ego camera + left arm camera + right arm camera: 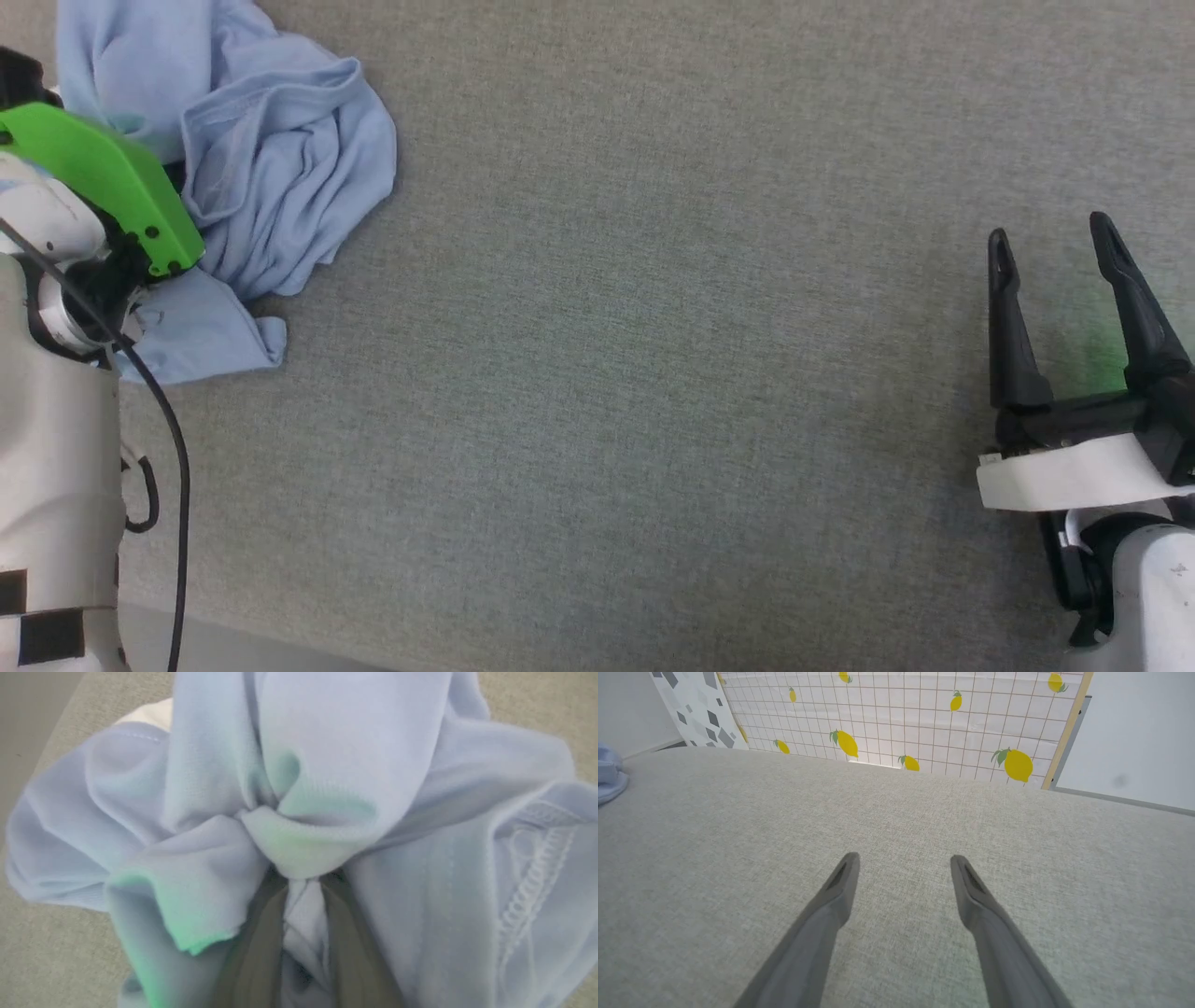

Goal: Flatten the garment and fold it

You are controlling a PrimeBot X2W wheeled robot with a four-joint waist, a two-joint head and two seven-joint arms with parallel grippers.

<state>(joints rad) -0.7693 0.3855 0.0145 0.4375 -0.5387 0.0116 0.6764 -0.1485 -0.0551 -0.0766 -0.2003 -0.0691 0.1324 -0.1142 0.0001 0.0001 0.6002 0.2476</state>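
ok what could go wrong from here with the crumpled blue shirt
The left gripper is shut on a thick bunch of the crumpled light blue cotton polo shirt, so pulling may drag the whole heap instead of spreading it.
The shirt lies near the edge of the grey fabric table and could slip off.
The open right gripper is far off, anchoring nothing.

The garment (280, 159) is found bunched on the bench (653, 392), in its far left part, close to the left edge. The left gripper (303, 882) is set into the heap from the near side, with a fold of the garment caught between its fingers. The right gripper (1055, 243) is placed over the right part of the bench, well apart from the garment, with nothing between its parted fingers. A panel (924, 718) is stood behind the bench's far edge.
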